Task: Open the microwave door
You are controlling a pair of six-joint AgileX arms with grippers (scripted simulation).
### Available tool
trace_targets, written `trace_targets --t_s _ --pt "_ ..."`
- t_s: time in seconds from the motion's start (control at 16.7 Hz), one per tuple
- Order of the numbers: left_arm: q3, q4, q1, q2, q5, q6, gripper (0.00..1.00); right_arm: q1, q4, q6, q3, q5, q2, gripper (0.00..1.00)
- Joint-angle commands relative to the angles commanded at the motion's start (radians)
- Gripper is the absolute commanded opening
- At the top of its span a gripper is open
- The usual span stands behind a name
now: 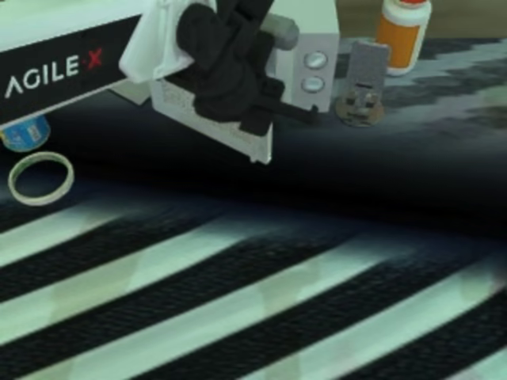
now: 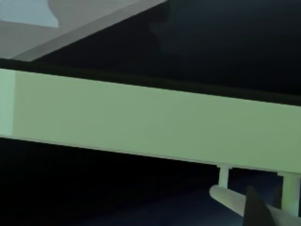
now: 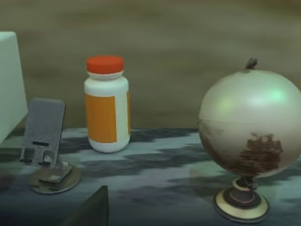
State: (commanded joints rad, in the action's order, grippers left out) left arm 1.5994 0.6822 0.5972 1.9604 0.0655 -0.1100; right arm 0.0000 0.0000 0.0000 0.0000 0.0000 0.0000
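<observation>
Door (image 1: 214,119) of the microwave (image 1: 313,32) hangs partly swung out directly under the left gripper (image 1: 273,111), handle bar (image 2: 235,200) right at its fingers (whether they clamp it, I cannot tell); the right arm is nowhere near.

Smooth matt white plastic on the microwave (image 1: 317,24), with two shiny silver metal-looking knobs (image 1: 314,71). Glossy white plastic on the bottle (image 3: 106,110); woven, rough-looking striped cloth over the table (image 1: 261,317).
</observation>
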Motion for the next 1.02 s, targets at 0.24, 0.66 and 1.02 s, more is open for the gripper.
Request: trace_targets --t_s 0.24,0.66,1.02 --pt "0.0 0.0 0.0 0.0 0.0 0.0 0.0 0.0 0.0 0.0 0.0 0.0 0.0 1.0" --pt "-0.041 -0.014 -0.011 -0.032 -0.032 0.046 0.0 0.0 0.0 0.0 0.0 0.0 0.0 1.0" --pt "-0.084 -0.027 -0.028 -0.061 -0.059 0.102 0.0 0.0 0.0 0.0 0.0 0.0 0.0 1.0"
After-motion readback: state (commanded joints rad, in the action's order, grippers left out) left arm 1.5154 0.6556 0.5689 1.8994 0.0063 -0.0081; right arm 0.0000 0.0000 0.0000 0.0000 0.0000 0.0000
